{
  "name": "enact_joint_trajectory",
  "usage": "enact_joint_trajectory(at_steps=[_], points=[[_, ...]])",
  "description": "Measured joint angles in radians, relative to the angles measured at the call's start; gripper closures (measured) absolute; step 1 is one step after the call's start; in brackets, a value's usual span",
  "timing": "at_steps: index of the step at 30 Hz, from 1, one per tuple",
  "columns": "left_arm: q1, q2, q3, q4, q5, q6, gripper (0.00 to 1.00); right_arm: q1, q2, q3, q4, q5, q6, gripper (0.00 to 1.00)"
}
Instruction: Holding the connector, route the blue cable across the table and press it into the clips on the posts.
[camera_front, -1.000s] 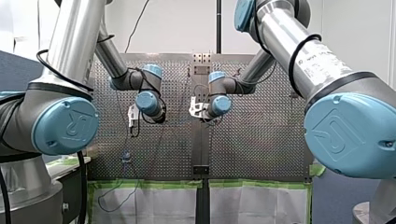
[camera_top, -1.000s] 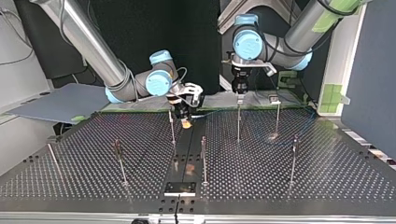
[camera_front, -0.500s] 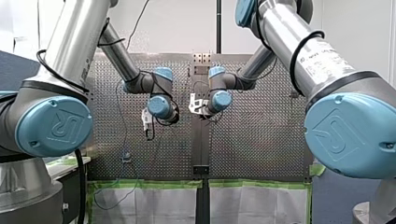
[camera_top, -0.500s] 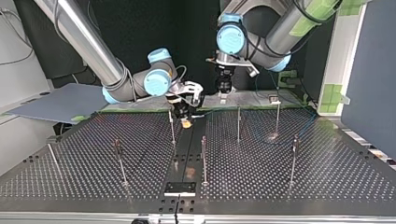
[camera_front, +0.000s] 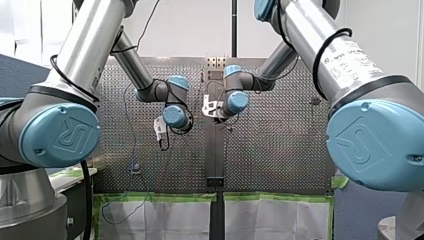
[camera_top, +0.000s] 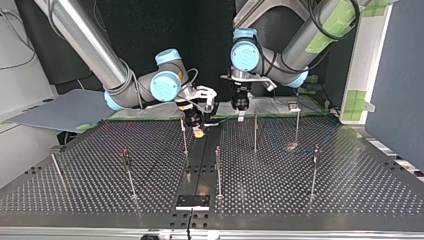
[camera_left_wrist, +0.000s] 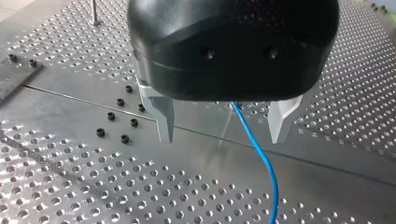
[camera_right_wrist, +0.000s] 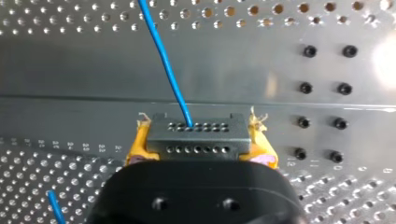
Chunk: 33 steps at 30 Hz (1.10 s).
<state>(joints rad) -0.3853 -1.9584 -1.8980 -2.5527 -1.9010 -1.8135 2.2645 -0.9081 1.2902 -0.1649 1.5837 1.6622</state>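
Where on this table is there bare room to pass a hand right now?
Bare table lies between the near posts in the top view, both sides of the middle. Crowded at the far middle: my right gripper holding the connector, my left gripper, the blue cable.

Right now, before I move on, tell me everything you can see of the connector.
The connector is a dark grey rectangular block, plastic by its look, with two rows of small holes in its face. The blue cable enters a hole in the row farther from the gripper. My right gripper is shut on it, a frayed yellow pad against each short end. It is held over the smooth middle strip of the table.
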Motion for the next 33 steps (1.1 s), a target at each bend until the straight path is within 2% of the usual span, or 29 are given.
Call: enact_joint_trajectory(at_steps=[7,13,17,33], points=[[0.000,-0.039,0.035,-0.001,0.050,-0.014,0.00,0.002,-0.005,0.000,-0.002,0.000,0.002,1.00],[0.010,-0.096,0.094,0.009,0.022,-0.042,0.00,0.004,-0.005,0.000,-0.002,-0.009,0.003,1.00],[0.019,-0.111,0.126,0.004,0.016,-0.051,0.00,0.005,-0.005,0.000,-0.003,-0.011,0.002,1.00],[0.023,-0.119,0.137,0.006,0.023,-0.055,0.00,0.001,-0.005,0.000,-0.005,-0.011,0.006,1.00]])
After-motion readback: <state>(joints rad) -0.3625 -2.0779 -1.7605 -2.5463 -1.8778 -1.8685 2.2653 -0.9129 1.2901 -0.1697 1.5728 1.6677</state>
